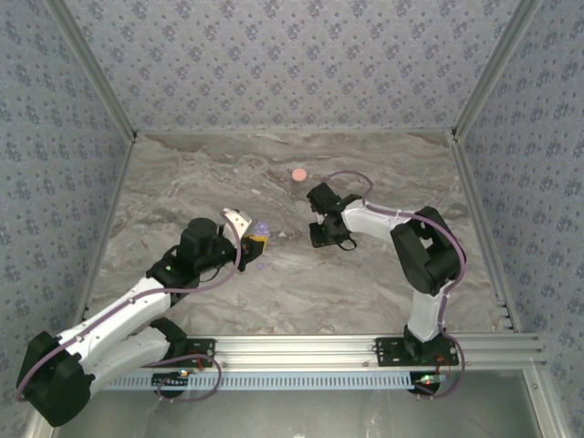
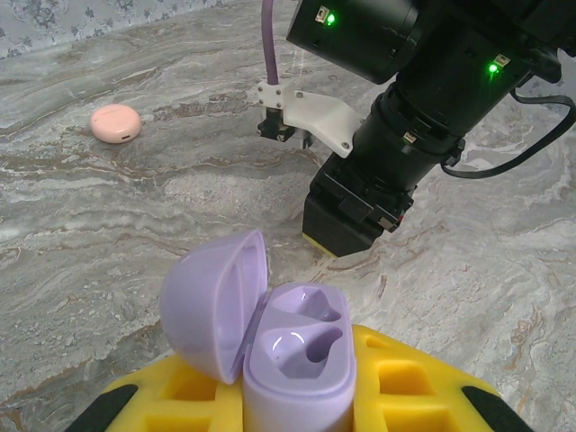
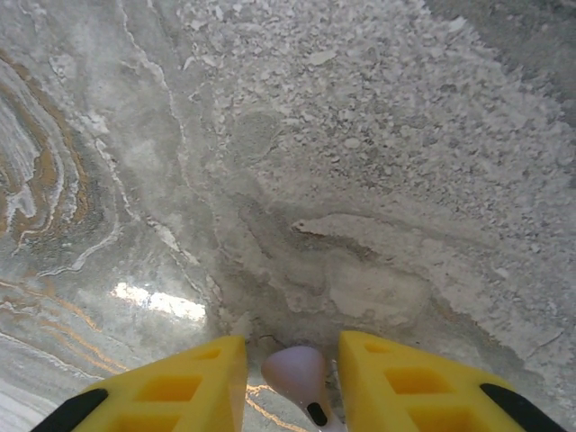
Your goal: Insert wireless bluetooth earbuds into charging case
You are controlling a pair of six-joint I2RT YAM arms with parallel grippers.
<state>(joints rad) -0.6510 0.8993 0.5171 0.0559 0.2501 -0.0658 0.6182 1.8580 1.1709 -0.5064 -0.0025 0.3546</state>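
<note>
The left gripper (image 2: 292, 396) is clamping the open lavender charging case (image 2: 297, 355). Right of it, a pale lavender earbud (image 3: 295, 369) with a dark-dotted stem is lying on the marble table (image 3: 378, 162) between the right gripper (image 3: 292, 349) fingers; I cannot tell whether they are gripping it.

The counter (image 1: 182, 173) looks like polished grey marble, glossy enough to throw back glare. The open lavender case (image 2: 297, 360) is smooth plastic with a soft satin sheen. The pink case (image 2: 116, 123) looks matt. The earbud (image 3: 295, 369) is glossy pale plastic. The pincer fingers (image 3: 180, 387) are matt yellow plastic. The near rail (image 1: 310, 345) is brushed metal.
</note>
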